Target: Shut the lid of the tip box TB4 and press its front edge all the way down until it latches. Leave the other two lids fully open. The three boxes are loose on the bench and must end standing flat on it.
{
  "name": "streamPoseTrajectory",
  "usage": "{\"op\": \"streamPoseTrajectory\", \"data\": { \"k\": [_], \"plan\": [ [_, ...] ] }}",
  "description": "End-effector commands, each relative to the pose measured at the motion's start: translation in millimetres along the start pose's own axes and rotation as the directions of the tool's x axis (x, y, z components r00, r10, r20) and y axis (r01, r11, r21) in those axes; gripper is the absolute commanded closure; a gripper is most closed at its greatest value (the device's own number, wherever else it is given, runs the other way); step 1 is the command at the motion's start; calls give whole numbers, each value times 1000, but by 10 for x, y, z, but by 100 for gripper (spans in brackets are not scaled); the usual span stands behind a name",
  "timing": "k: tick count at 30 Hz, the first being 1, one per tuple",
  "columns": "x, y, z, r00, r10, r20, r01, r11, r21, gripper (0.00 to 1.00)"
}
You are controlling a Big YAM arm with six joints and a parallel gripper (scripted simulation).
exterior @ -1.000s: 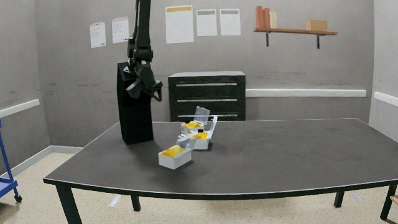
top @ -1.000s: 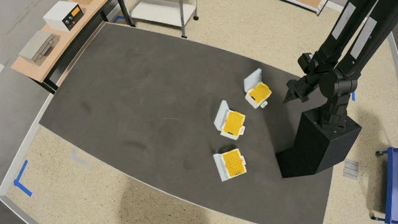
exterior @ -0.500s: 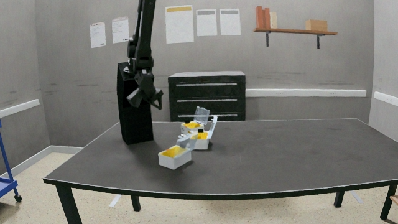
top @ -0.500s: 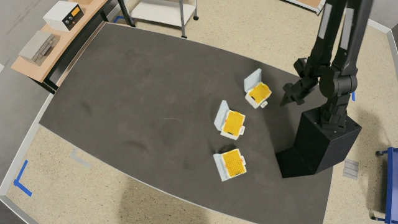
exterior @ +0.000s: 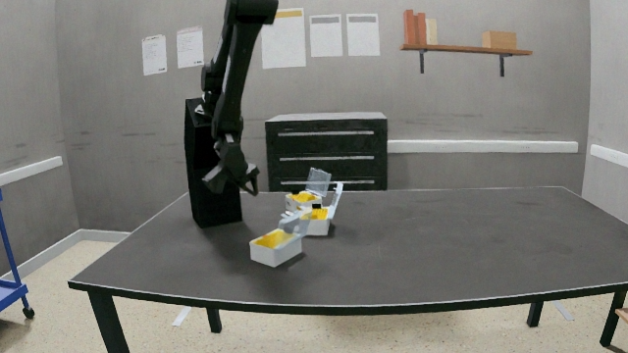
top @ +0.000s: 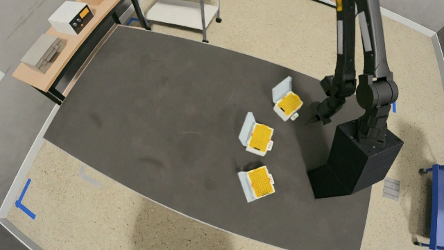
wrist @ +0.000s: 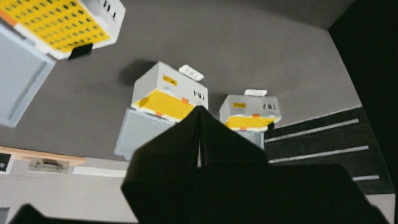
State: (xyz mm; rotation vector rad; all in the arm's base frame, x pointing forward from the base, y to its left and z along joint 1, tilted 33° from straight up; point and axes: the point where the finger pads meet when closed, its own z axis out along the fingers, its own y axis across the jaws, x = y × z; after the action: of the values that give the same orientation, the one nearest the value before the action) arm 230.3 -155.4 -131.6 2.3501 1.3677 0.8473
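Observation:
Three white tip boxes with yellow tip racks stand flat on the dark bench, all with lids open. The near box is closest to my gripper. The middle box [top: 258, 137] [exterior: 317, 221] [wrist: 167, 93] has a label that looks like TB4, but it is not sharp. The near box [top: 258, 182] [exterior: 274, 250] [wrist: 250, 112] stands apart from the others. My gripper [top: 308, 122] [exterior: 252, 188] [wrist: 199, 112] is shut and empty. It hangs in the air just beside the near box, on the arm-base side, touching nothing.
The black arm pedestal [top: 354, 160] stands on the bench right behind the gripper. Small white label tags lie beside the boxes [top: 294, 117]. A black drawer cabinet [exterior: 326, 149] stands behind the bench.

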Motion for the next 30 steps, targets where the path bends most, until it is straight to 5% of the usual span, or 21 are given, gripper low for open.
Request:
{"op": "streamPoseTrajectory", "data": {
  "k": [1,17,23,30],
  "plan": [
    [-14,13,100,1000,-3,-1,3,1000,-9,100],
    [-383,13,753,1000,-3,-2,3,1000,-9,100],
    [-404,96,757,1000,-16,2,16,1000,-25,100],
    [-378,-49,714,1000,4,-3,-4,1000,2,100]
  ]
}}
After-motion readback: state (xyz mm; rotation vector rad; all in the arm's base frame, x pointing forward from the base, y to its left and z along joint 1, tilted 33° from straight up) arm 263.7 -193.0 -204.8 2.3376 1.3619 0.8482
